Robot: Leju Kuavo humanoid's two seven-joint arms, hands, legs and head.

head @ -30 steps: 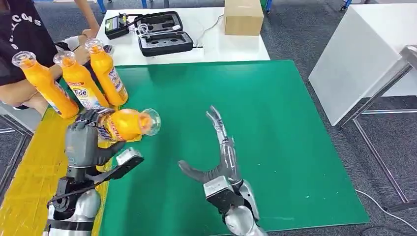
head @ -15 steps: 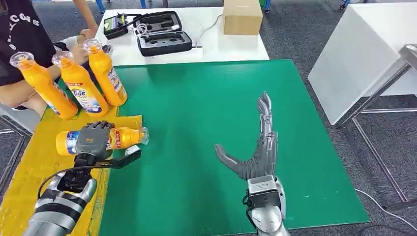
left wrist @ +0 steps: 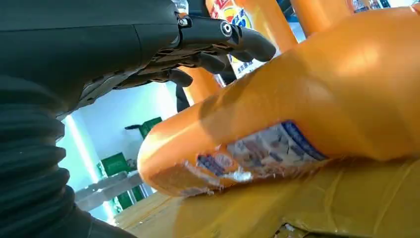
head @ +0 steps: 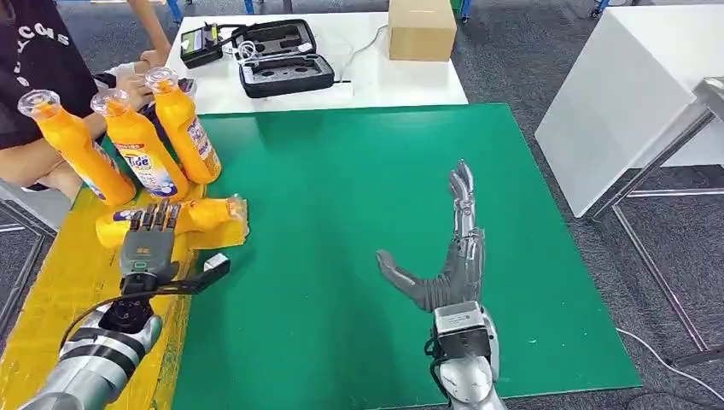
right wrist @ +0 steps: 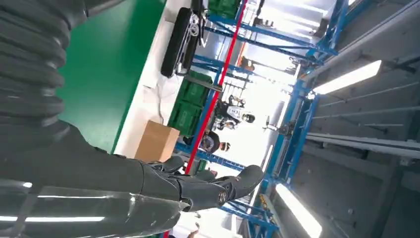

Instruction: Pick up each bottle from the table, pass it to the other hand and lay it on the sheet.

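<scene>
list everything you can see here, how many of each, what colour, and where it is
Standing bottles: three, orange, far left, by the person.
Lying bottle: one, orange, on the yellow sheet under the left hand's fingers.
Yellow sheet: one, left of the mat.
Green mat: one, centre.
Case: one, black, open, on the white table.
Box: one, brown, same table.
White table: one, beyond the mat.
Person: one, dark shirt, far left.
Left hand: over the lying bottle.
Right hand: open above the mat.
</scene>
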